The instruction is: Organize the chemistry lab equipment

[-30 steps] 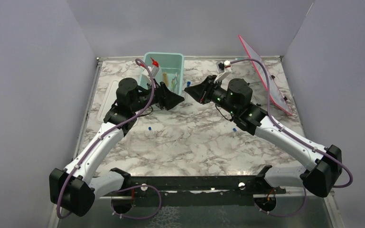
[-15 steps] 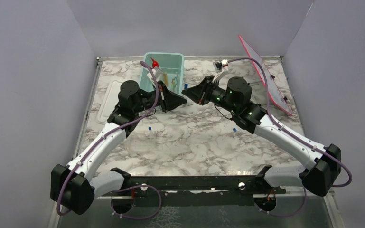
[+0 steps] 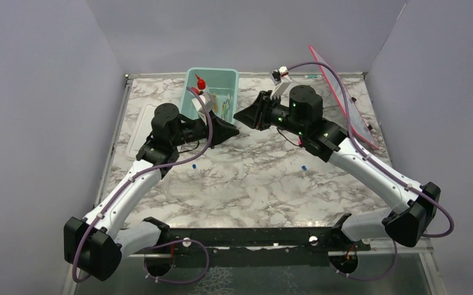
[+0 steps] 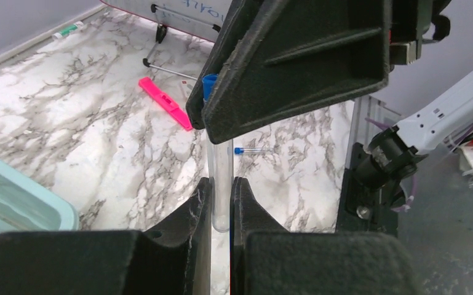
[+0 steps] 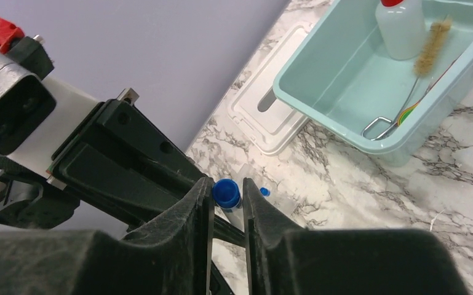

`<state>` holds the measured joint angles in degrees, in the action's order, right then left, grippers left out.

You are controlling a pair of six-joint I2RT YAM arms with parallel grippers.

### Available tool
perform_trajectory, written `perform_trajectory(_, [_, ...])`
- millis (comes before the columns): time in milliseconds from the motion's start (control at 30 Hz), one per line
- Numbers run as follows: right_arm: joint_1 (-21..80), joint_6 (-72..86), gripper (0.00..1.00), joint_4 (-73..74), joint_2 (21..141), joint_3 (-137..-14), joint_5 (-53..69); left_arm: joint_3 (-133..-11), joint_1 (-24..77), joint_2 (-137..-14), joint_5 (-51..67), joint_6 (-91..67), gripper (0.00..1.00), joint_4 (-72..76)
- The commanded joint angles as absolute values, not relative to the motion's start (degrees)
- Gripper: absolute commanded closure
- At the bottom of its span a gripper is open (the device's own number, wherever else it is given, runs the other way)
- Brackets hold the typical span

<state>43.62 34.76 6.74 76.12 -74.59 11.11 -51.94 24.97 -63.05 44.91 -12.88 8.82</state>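
Note:
A clear vial with a blue cap hangs above the marble table between both grippers, in front of the teal tub. My left gripper is shut on the vial's lower, rounded end. My right gripper stands over the cap end, its jaws slightly apart, with a thin gap beside the cap. In the top view the two grippers meet tip to tip. The squeeze bottle with its red nozzle, a brush and wire tongs lie in the tub.
The tub's white lid lies left of the tub. Loose blue-capped vials lie on the table. A flat pink strip lies near a tilted pink-edged board at the back right.
My left gripper has shut on the vial's lower end. The right gripper has barely shifted, and its jaws have eased apart round the cap.

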Motion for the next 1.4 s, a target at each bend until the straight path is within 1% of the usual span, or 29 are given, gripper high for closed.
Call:
perform_trajectory(0, [43.8, 32.2, 0.79, 11.5, 76.5, -77.2, 14.6, -52.6, 25.0, -61.1, 44.8, -5.3, 1.0, 5.8])
perform_trajectory(100, [43.8, 30.7, 0.87, 11.4, 76.3, -77.0, 15.9, -52.6, 25.1, -60.9, 42.5, -4.9, 1.0, 4.6])
perform_trajectory(133, [43.8, 29.7, 0.89, 11.5, 76.3, -77.2, 16.1, -52.6, 25.0, -60.9, 41.5, -5.3, 0.97, 4.2])
perform_trajectory(233, [43.8, 26.4, 0.9, 11.6, 76.4, -77.0, 14.9, -53.9, 25.0, -60.8, 34.6, -7.4, 0.56, 1.0])
perform_trajectory(267, [43.8, 25.2, 0.9, 11.5, 76.4, -76.9, 13.5, -54.6, 25.0, -60.6, 31.6, -7.7, 0.46, -0.8])
perform_trajectory(333, [43.8, 22.0, 0.9, 11.5, 76.9, -76.6, 10.4, -55.1, 25.0, -59.4, 25.5, -7.8, 0.4, -4.5])
perform_trajectory(367, [43.8, 20.4, 0.9, 11.1, 77.1, -76.0, 8.7, -54.4, 25.0, -58.2, 23.4, -7.8, 0.38, -4.8])
perform_trajectory(467, [44.1, 16.4, 0.9, 8.5, 78.1, -73.7, 4.6, -51.1, 25.0, -52.8, 15.2, -9.3, 0.25, -3.2])
perform_trajectory(500, [44.6, 15.4, 0.91, 7.0, 78.1, -72.4, 3.2, -50.4, 25.0, -50.8, 11.5, -9.8, 0.23, -3.1])
perform_trajectory(600, [47.9, 12.4, 0.91, 1.4, 78.2, -67.9, -1.8, -51.9, 25.0, -46.9, -0.2, -10.5, 0.17, -6.7])
perform_trajectory(733, [53.7, 10.6, 0.91, -2.9, 80.7, -65.2, -7.3, -59.5, 25.0, -46.5, -13.2, -12.4, 0.17, -15.7])
perform_trajectory(833, [59.5, 9.0, 0.91, -6.7, 83.5, -63.6, -11.2, -63.7, 25.0, -46.1, -18.4, -13.5, 0.17, -18.4])
perform_trajectory(1067, [70.0, 6.6, 0.91, -13.9, 94.2, -65.7, -19.2, -73.7, 25.0, -50.5, -21.1, -16.8, 0.17, -25.5])
perform_trajectory(1200, [72.6, 7.9, 0.91, -15.6, 99.8, -68.0, -23.6, -76.3, 25.0, -52.2, -21.4, -17.4, 0.17, -26.4])
perform_trajectory(1367, [74.7, 6.3, 0.91, -20.4, 103.8, -68.4, -27.4, -76.9, 25.0, -52.8, -20.6, -17.5, 0.17, -26.8])
